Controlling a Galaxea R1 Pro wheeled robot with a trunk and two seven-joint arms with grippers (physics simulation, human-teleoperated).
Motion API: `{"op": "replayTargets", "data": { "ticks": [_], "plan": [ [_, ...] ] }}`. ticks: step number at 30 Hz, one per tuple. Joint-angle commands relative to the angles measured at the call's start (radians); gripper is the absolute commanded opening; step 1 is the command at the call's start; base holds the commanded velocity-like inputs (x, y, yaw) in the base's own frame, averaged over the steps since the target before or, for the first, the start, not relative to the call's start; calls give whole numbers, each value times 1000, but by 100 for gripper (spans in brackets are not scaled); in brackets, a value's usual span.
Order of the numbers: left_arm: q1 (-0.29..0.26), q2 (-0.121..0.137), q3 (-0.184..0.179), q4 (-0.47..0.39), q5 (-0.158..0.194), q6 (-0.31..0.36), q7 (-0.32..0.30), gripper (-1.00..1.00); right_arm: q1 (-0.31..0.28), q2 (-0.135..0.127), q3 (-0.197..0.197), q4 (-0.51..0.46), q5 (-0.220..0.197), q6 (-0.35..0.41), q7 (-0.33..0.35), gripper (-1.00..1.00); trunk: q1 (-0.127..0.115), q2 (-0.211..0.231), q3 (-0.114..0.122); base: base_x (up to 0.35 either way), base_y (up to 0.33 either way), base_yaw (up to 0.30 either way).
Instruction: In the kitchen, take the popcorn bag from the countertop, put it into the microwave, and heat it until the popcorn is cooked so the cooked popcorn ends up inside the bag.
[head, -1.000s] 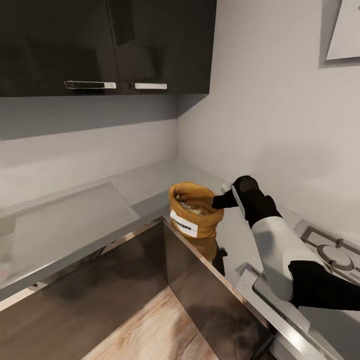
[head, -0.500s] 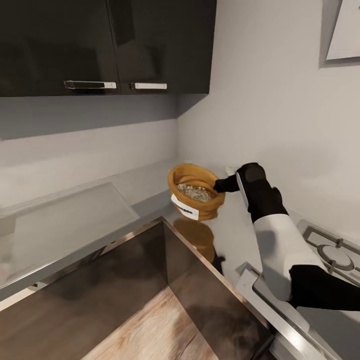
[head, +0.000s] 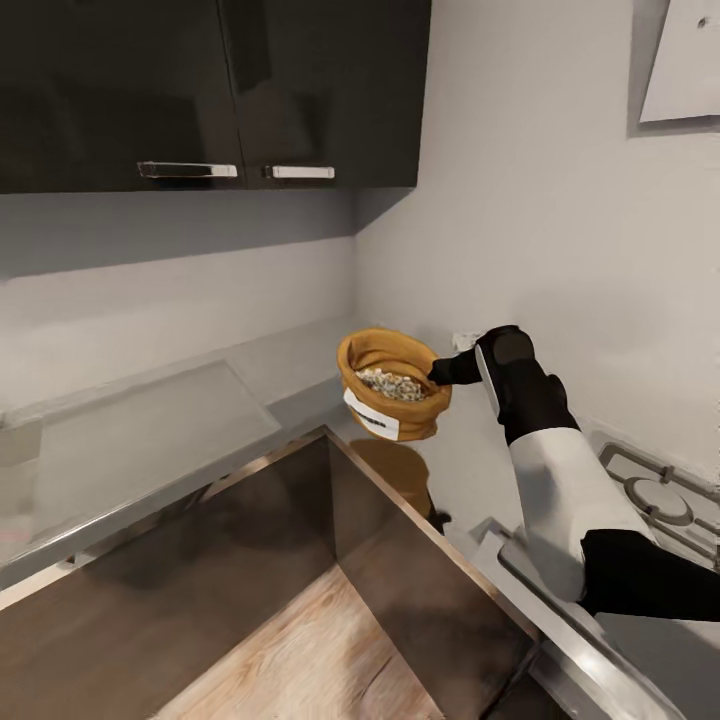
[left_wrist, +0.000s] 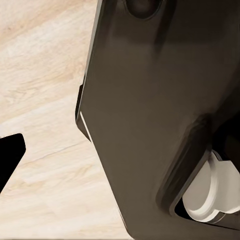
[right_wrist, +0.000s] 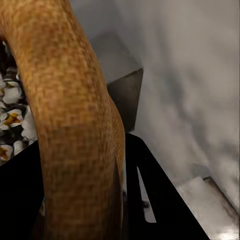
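The popcorn bag (head: 392, 392), a tan sack with a rolled rim and a white label, hangs tilted above the inner corner of the grey countertop (head: 150, 440). Whitish popcorn (head: 392, 383) lies inside it. My right gripper (head: 440, 373) is shut on the bag's rim on the side nearest the wall. The right wrist view shows that rim (right_wrist: 75, 125) up close, clamped between the black fingers (right_wrist: 155, 210), with popcorn (right_wrist: 12, 115) inside. In the left wrist view one black fingertip (left_wrist: 10, 155) sits far off at the edge, holding nothing, over wooden floor. The microwave is out of view.
Dark upper cabinets (head: 200, 90) hang over the countertop's left run. The steel gas hob (head: 660, 500) lies beside my right forearm, under the white hood (head: 680, 60). A pale wall stands close behind the bag. Dark cabinet fronts (head: 200, 560) and wooden floor (head: 300, 650) lie below.
My right gripper has lifted the popcorn bag off the countertop and tilted it towards me. Since half a second ago it has stayed level, and the view has shifted slightly.
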Motion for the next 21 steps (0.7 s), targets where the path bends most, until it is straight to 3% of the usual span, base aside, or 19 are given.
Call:
{"op": "replayTargets", "data": {
  "ticks": [1,21],
  "plan": [
    [0,-1,1,-1,3,-1,1,100,-1,1,-5,0,10,3,10,-100,0,-1,-1,-337,0,0],
    [0,0,0,-1,3,-2,1,100,-1,14,-7,-12,10,3,13,-100,0,-1,-1,-346,0,0]
  ]
}}
